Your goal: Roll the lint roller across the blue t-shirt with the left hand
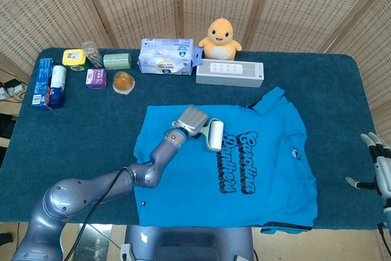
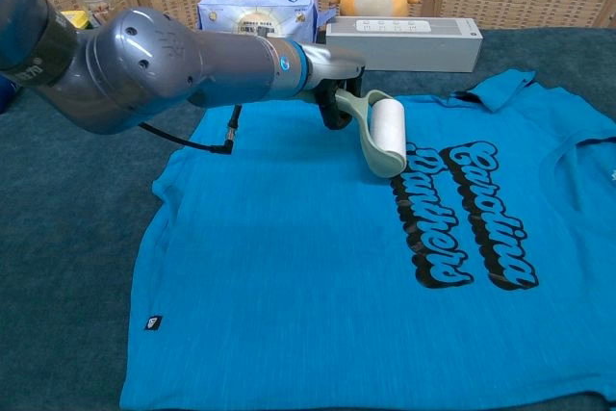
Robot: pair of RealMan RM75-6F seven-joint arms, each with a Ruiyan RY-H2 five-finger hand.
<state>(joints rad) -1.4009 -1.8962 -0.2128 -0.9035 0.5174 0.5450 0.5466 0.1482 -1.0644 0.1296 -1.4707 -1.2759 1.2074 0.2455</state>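
Lying flat across the near half of the dark blue table, a blue t-shirt, black script lettering across the chest reading roughly "Carolina Panthers", a small dark tag near the hem. Resting on the shirt at the left edge of that lettering, a lint roller, white drum with long axis running near to far, pale green handle reaching back toward the left hand. Clamped around that handle, the left hand. Hanging off the table's right edge, the right hand, fingers apart, holding nothing. Farther back, a grey box, a pack of wipes, print too small to read, and a yellow plush chick.
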